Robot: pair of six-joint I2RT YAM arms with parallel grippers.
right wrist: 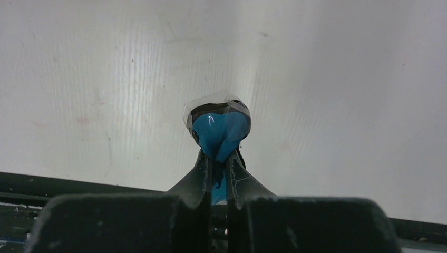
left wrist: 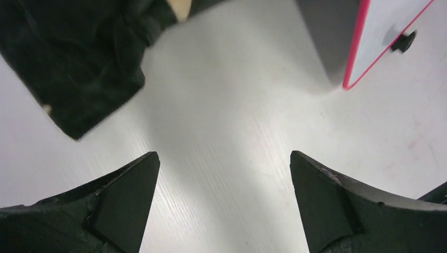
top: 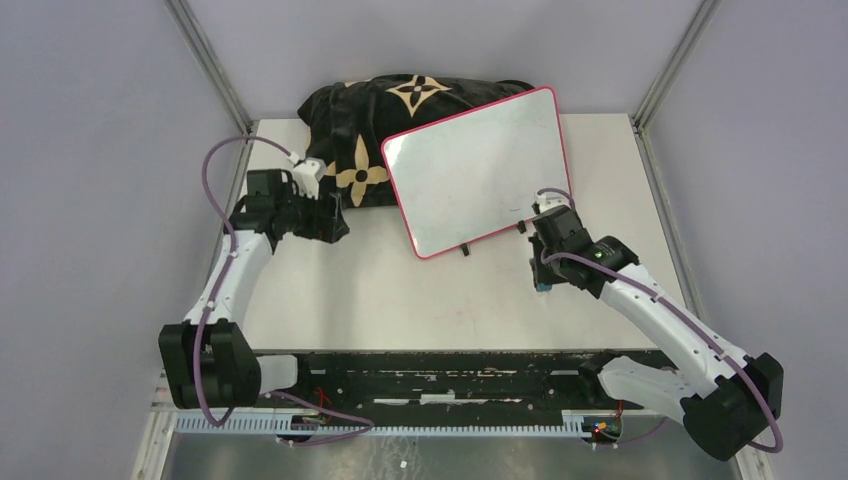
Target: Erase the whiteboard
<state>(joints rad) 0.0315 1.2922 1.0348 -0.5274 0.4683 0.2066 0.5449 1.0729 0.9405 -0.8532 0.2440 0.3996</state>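
The right wrist view is showing the right claw [right wrist: 220, 161] pinching one small blue piece [right wrist: 219, 129], glossy and capped with clear film. The left claw [left wrist: 224, 163] is gaping wide over the pale counter [left wrist: 237, 105], gripping nothing. From above, one smooth, blank whiteboard [top: 480, 170], pink-framed with rounded corners, is resting tilted at the counter's back, partly covering one black flower-patterned cushion [top: 370, 110].

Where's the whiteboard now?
Top view: the whiteboard is right of centre on the table, far left edge overlapping the black cushion; the right jaws, shut on a blue block, sit by its near right corner.
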